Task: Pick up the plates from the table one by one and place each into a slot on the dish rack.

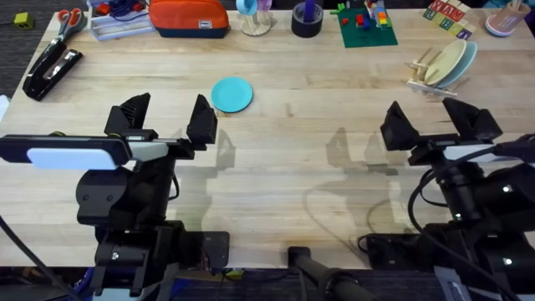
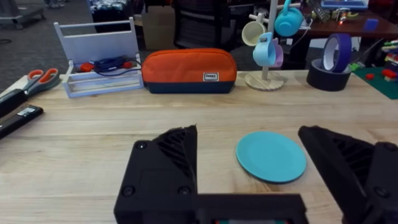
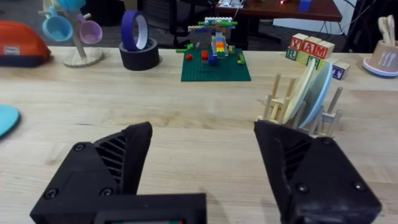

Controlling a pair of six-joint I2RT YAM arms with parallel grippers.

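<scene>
A bright cyan-blue plate (image 1: pixel 231 94) lies flat on the pale wooden table (image 1: pixel 292 167), left of centre; it also shows in the left wrist view as the plate (image 2: pixel 271 156). My left gripper (image 1: pixel 167 119) hovers just short of it, open and empty, the plate lying ahead between the finger lines. The small wooden dish rack (image 1: pixel 428 70) stands at the far right with a cream plate (image 1: pixel 445 60) and a pale blue plate (image 1: pixel 462 65) upright in its slots; the right wrist view shows the rack (image 3: pixel 298 106) too. My right gripper (image 1: pixel 437 119) is open and empty, short of the rack.
Along the far edge stand an orange pouch (image 1: pixel 189 18), a mug tree (image 1: pixel 255 17), a dark tape roll (image 1: pixel 307 20), a green brick baseplate (image 1: pixel 366 27) and letter blocks (image 1: pixel 447 17). A stapler (image 1: pixel 50 71) and scissors (image 1: pixel 68 21) lie far left.
</scene>
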